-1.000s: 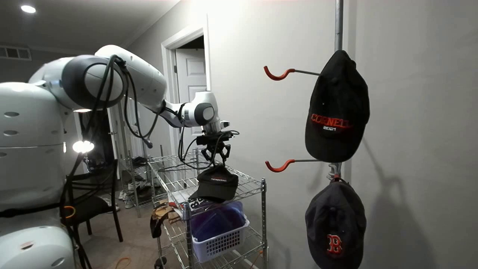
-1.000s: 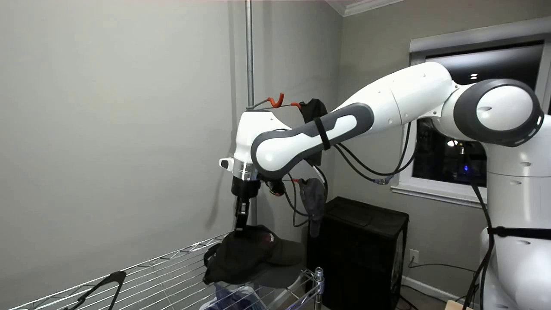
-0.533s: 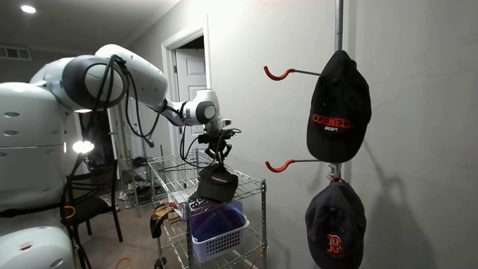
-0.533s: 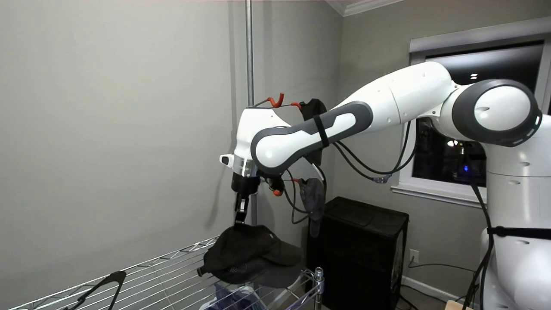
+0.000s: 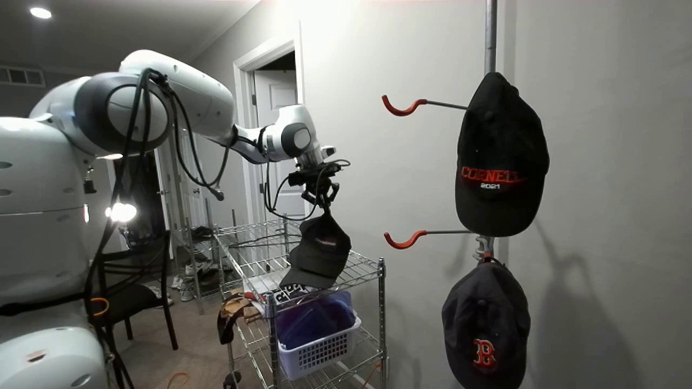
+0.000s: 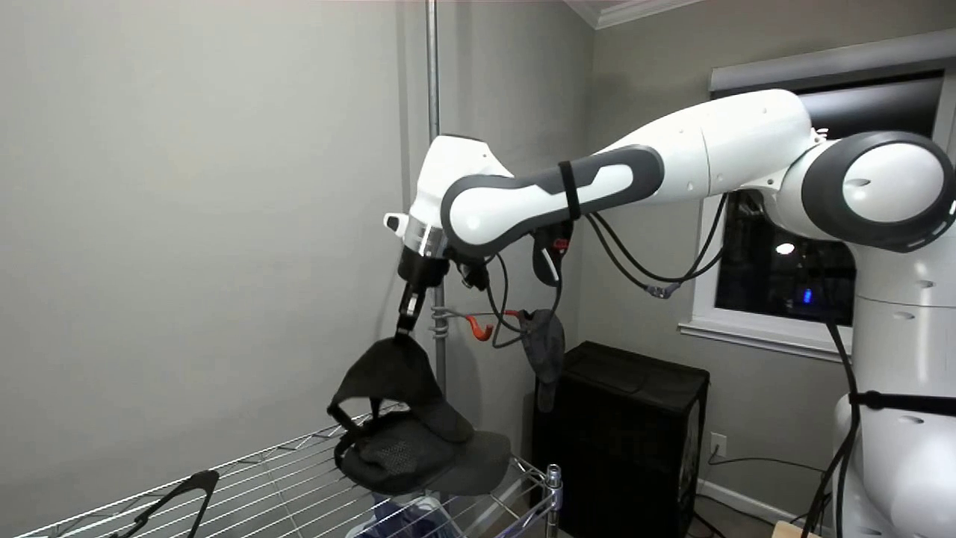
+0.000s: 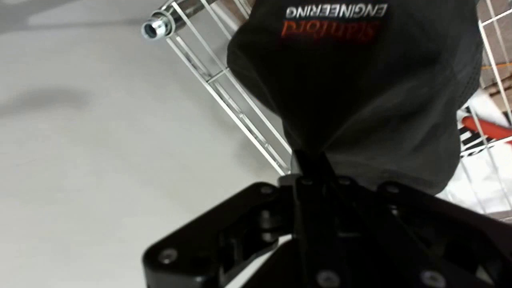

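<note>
the end effector [image 6: 404, 329] is clamped on the crown of a black cap [image 6: 390, 373] hanging directly below it, over a second cap [image 6: 418, 459] farther down. the cloth should be light, soft, grippy and hard to damage; the pinched crown seems a sound hold, though the stiffer brim may swing.

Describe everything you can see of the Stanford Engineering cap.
The black cap looks like soft fabric, its front lettered "Stanford" in red and "ENGINEERING" in white. The gripper is shut on the top of its crown, drawing the cloth into a peak. In an exterior view it hangs tilted over the wire shelf, its brim sloping down and a strap showing at the back. Whether it touches the dark cap beneath is unclear.
</note>
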`<state>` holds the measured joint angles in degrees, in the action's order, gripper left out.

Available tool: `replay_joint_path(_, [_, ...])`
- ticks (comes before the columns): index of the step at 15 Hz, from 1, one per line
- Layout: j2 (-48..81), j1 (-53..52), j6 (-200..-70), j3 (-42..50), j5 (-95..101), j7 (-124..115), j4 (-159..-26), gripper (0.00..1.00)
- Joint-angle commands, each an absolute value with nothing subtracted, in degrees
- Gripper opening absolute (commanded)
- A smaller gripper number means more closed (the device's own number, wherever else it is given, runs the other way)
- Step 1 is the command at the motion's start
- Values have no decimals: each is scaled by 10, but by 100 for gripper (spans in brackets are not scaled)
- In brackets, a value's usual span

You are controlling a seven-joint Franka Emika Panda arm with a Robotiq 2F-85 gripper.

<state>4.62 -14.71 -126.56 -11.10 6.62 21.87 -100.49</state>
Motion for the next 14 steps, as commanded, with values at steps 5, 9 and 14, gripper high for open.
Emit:
replay_joint_path(5, [-17,-135,-1284,-114,187,136,-920,1])
replay_joint_path(9, [-27,-135,-1287,-121,273,94,-874,1])
replay_joint_path(14, [-46,-136,-1245,-129,314,113,-809,1])
